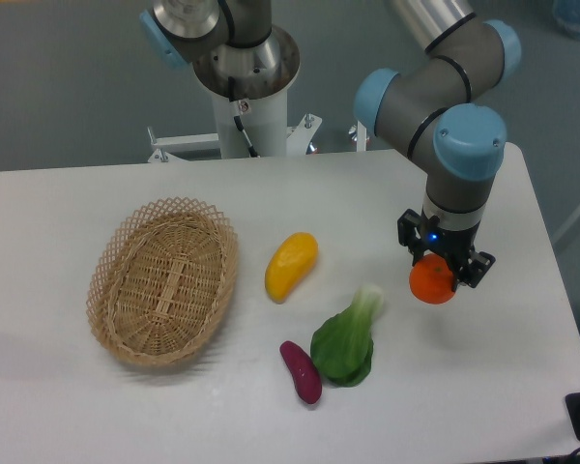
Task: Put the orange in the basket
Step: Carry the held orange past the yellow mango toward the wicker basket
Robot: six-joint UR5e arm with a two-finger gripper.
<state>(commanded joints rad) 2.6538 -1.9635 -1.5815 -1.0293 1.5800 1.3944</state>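
The orange is small, round and bright orange, at the right of the table. My gripper comes down on it from above, its black fingers on either side of the fruit, shut on it. The orange is held off the table, though I cannot tell how far. The basket is an oval tan wicker basket with a lattice rim, standing empty at the left of the table, far from the gripper.
Between orange and basket lie a yellow-orange mango-like fruit, a green leafy vegetable and a small purple vegetable. The robot base stands behind the white table. The table's right edge is close to the gripper.
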